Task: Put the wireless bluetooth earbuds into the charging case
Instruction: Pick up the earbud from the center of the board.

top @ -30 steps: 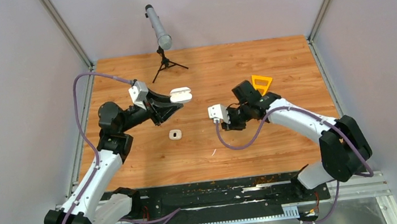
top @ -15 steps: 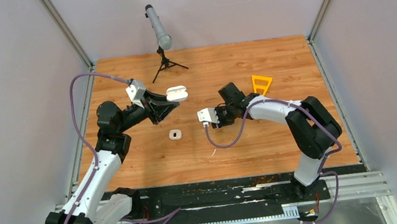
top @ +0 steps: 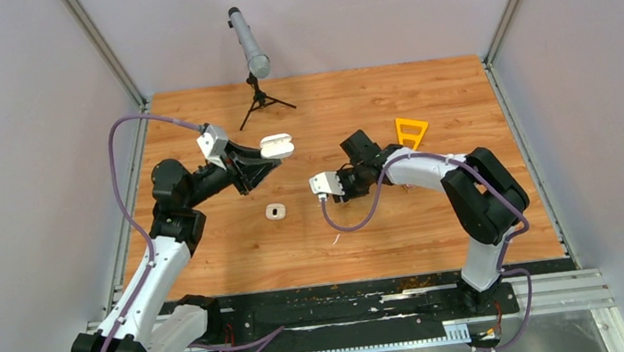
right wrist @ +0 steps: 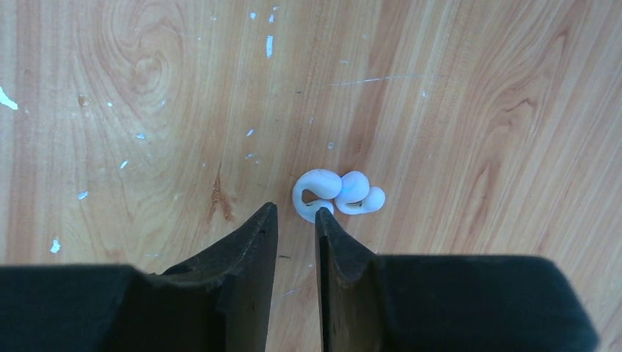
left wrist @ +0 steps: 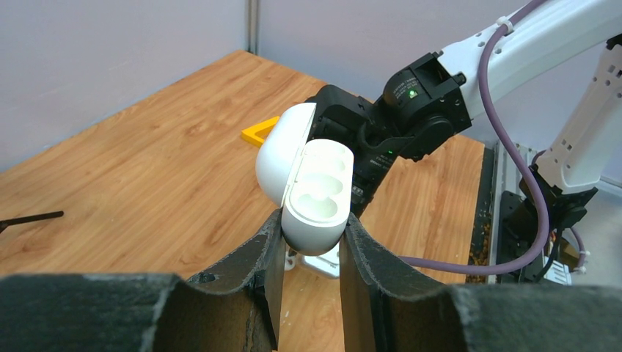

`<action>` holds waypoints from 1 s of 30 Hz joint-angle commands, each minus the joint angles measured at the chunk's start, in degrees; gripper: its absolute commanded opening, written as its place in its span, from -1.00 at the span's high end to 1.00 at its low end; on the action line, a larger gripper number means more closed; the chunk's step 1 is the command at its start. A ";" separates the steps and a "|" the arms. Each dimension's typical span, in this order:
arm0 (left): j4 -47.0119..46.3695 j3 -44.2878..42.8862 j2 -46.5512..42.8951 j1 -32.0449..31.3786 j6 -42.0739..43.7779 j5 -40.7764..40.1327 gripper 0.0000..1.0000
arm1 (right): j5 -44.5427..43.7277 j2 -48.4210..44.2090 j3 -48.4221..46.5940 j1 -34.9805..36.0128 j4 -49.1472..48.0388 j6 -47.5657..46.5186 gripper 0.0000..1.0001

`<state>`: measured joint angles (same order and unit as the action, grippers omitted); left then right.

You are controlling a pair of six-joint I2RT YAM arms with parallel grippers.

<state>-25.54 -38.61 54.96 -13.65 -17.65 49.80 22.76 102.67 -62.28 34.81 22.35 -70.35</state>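
My left gripper (left wrist: 312,227) is shut on the lower half of a white charging case (left wrist: 315,191), held in the air with its lid hinged open and both sockets empty. It also shows in the top view (top: 278,147). My right gripper (right wrist: 295,211) slants down at the wooden table, jaws a narrow gap apart and empty. Two tiny white earbuds (right wrist: 339,194) lie touching each other on the wood. They sit just beyond my right gripper's right fingertip (right wrist: 323,220), which is at the edge of the nearer bud. In the top view the right gripper (top: 348,188) hides the earbuds.
A second small white case (top: 275,211) lies on the table between the arms. A yellow triangle (top: 411,130) lies behind the right arm. A grey cylinder on a black tripod (top: 253,53) stands at the back. Purple cables loop from both wrists.
My right arm has turned the gripper and brought it down over the earbuds. My left gripper has shifted slightly left with the open case.
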 commanded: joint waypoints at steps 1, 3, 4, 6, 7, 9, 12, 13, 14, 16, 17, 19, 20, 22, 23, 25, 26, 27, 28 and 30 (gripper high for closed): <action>-1.86 0.03 -0.36 0.47 0.56 -0.25 1.00 | 0.50 -0.22 -1.62 0.28 1.70 -1.24 0.49; -1.92 -0.02 -0.34 0.47 0.51 -0.23 1.00 | 0.44 -0.20 -1.66 0.31 1.82 -1.15 0.48; -1.96 -0.06 -0.39 0.47 0.51 -0.23 1.00 | 0.37 -0.07 -1.70 0.29 1.88 -1.14 0.47; -1.78 -0.01 -0.46 0.47 0.51 -0.32 1.00 | 0.27 0.34 -1.90 0.32 1.95 -1.09 0.46; -1.73 0.01 -0.54 0.47 0.51 -0.36 1.00 | 0.19 0.50 -2.02 0.33 2.01 -1.05 0.46; -1.47 0.11 -0.71 0.47 0.43 -0.32 1.00 | 0.21 0.82 -2.27 0.27 2.17 -1.04 0.46; -1.36 0.23 -0.94 0.47 0.42 -0.37 1.00 | 0.03 1.11 -2.49 0.27 1.81 -0.96 0.43; -1.35 0.28 -0.91 0.47 0.42 -0.32 1.00 | -0.18 1.20 -2.59 0.26 1.56 -0.72 0.43; -1.35 0.31 -0.89 0.47 0.42 -0.44 1.00 | -0.40 1.28 -2.73 0.26 1.36 -0.53 0.42; -1.44 0.31 -0.88 0.47 0.43 -0.46 1.00 | -0.65 1.29 -2.91 0.34 1.01 -0.34 0.42; -1.51 0.37 -0.76 0.47 0.42 -0.46 1.00 | -0.78 1.21 -3.00 0.28 0.89 -0.30 0.42; -1.68 0.38 -0.70 0.52 0.35 -0.48 1.00 | -0.87 1.15 -3.33 0.30 0.85 -0.15 0.41; -1.82 0.33 -0.59 0.47 0.26 -0.46 1.00 | -0.83 1.21 -3.43 0.32 0.85 -0.09 0.42; -2.11 0.44 -0.35 0.47 0.16 -0.55 1.00 | -0.64 1.42 -3.82 0.31 1.27 -0.15 0.42; -2.26 0.53 -0.30 0.47 0.08 -0.50 1.00 | -0.39 1.59 -4.18 0.27 1.67 -0.24 0.42; -2.34 0.55 -0.16 0.51 -0.02 -0.55 1.00 | -0.03 1.88 -4.42 0.28 2.37 -0.50 0.42; -2.32 0.49 -0.13 0.47 -0.02 -0.51 1.00 | 0.04 1.90 -4.35 0.26 2.35 -0.58 0.41; -2.28 0.55 -0.11 0.49 -0.02 -0.50 1.00 | 0.05 2.13 -4.32 0.26 2.35 -0.70 0.41; -2.24 0.55 -0.04 0.47 -0.02 -0.50 1.00 | 0.01 2.30 -4.40 0.26 2.35 -0.67 0.41; -2.10 0.47 0.01 0.49 -0.02 -0.50 1.00 | 0.06 2.39 -4.45 0.28 2.70 -1.14 0.41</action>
<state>-25.58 -38.06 54.98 -13.47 -17.69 49.39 21.93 104.29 -64.88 34.81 24.38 -70.43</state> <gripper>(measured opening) 0.363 0.292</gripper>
